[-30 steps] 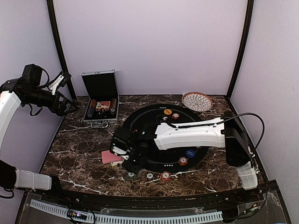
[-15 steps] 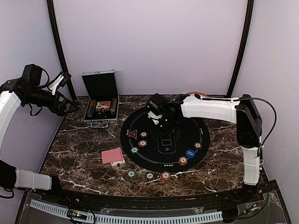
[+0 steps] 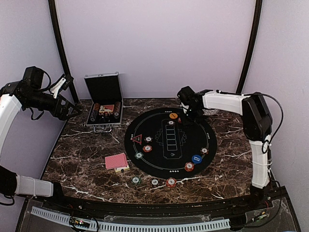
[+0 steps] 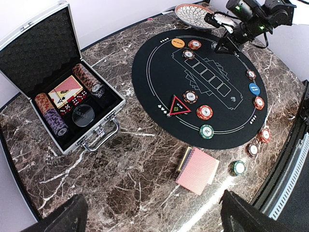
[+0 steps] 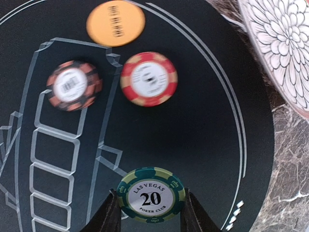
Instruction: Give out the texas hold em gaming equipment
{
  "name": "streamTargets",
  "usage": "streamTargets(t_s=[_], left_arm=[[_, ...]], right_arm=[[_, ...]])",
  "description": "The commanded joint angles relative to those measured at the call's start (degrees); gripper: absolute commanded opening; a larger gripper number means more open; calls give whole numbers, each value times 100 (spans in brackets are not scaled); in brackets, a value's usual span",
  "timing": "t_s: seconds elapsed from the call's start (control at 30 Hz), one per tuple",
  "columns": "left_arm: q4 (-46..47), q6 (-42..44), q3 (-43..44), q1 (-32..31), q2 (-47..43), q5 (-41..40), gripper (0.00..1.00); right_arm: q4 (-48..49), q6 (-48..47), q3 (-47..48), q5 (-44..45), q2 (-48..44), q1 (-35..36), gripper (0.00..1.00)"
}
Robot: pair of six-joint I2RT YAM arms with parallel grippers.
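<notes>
A green poker chip (image 5: 151, 194) marked 20 is clamped between the fingers of the right gripper (image 5: 150, 208). It is held at the far part of the black mat (image 5: 203, 135), near a red chip (image 5: 148, 79), an orange chip (image 5: 116, 22) and the woven dish (image 5: 280, 43). The left gripper (image 4: 154, 220) is spread wide above the marble table (image 4: 145, 159).

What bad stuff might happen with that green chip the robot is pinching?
The right gripper pinches the green chip only by its thin edges, so it may slip out and roll across the black mat. The red chip and orange disc lie close by; lowering there might knock them. The patterned dish is also near, so a dropped chip might bounce against it.
</notes>
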Motion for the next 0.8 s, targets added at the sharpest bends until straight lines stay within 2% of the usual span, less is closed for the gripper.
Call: streamTargets(t_s=[0.0,0.57,0.67,0.77], left_arm=[[-237,98,162,-11,-36,119,99],[-233,97,165,-15,10,119,99],[-244,108,167,-15,12,99,99],[-235,116,160,-12,4,90,99]], right_arm=[[233,94,368,134,289,-284,32],[194,6,1289,-37,1269,-659,33],[206,37,1250,-46,1334,-692,37],[267,49,1124,-70,1328,-691,46]])
